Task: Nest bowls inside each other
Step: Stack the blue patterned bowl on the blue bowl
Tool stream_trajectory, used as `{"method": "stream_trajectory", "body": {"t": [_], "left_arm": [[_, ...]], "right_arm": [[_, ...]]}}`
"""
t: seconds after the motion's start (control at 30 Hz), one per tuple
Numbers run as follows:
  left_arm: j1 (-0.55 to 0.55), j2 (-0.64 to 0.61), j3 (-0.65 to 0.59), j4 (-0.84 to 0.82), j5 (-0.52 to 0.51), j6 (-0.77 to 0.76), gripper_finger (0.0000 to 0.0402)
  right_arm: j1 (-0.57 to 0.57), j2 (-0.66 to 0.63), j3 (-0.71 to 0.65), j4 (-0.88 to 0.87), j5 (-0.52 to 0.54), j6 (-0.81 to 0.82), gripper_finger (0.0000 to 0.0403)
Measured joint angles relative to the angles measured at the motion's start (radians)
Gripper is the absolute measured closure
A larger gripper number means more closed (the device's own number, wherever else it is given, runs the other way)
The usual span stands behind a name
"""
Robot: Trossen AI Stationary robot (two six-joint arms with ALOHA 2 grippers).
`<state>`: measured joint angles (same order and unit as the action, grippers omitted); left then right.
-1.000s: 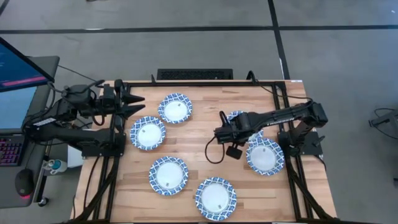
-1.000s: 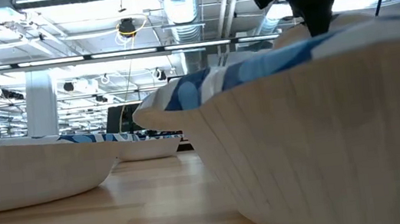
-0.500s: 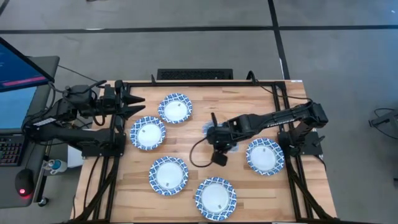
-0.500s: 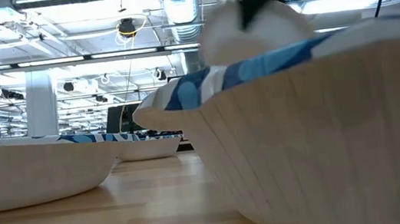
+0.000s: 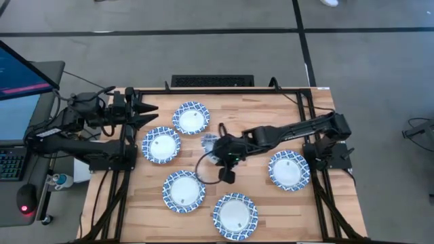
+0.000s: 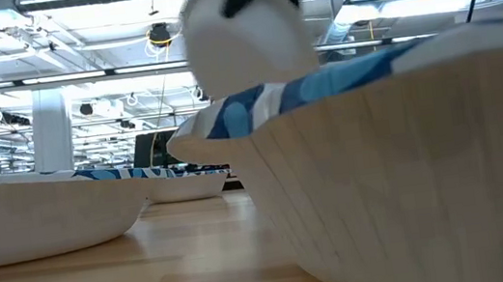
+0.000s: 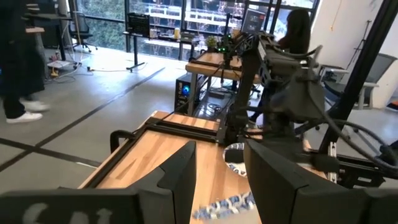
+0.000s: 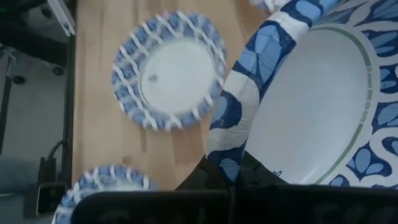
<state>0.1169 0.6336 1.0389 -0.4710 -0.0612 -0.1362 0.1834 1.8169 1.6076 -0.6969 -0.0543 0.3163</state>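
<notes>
While the right gripper carries one bowl above the middle of the worktop, its fingers are pressed together on the bowl's patterned rim, and the bowl hangs tilted. Five further bowls lie flat on the worktop: two toward the far-left corner, two near the front edge, and one near the right edge. The left gripper waits at the far-left corner, fingers spread and empty.

For a clean nesting, the carried bowl should be levelled, centred over a resting bowl, and lowered until the rims align before release. A tilted release risks the bowl landing on edge or pushing the lower bowl sideways.
</notes>
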Motion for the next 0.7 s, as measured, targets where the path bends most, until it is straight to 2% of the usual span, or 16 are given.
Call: {"method": "stream_trajectory", "body": {"t": [0.2, 0.37, 0.53, 0.7], "left_arm": [[0.0, 0.003, 0.0, 0.023, 0.006, -0.007, 0.0276], [0.0, -0.021, 0.0, 0.022, 0.009, 0.0, 0.0276], [0.0, -0.051, 0.0, 0.017, 0.01, 0.024, 0.0276], [0.0, -0.068, 0.0, 0.007, 0.01, 0.026, 0.0276]], "right_arm": [[0.007, 0.18, 0.285, -0.126, -0.009, -0.124, 0.0401], [0.012, 0.283, 0.471, -0.119, -0.072, -0.208, 0.0399], [0.029, 0.378, 0.58, -0.17, -0.131, -0.251, 0.04], [0.05, 0.451, 0.633, -0.201, -0.136, -0.297, 0.0401]]}}
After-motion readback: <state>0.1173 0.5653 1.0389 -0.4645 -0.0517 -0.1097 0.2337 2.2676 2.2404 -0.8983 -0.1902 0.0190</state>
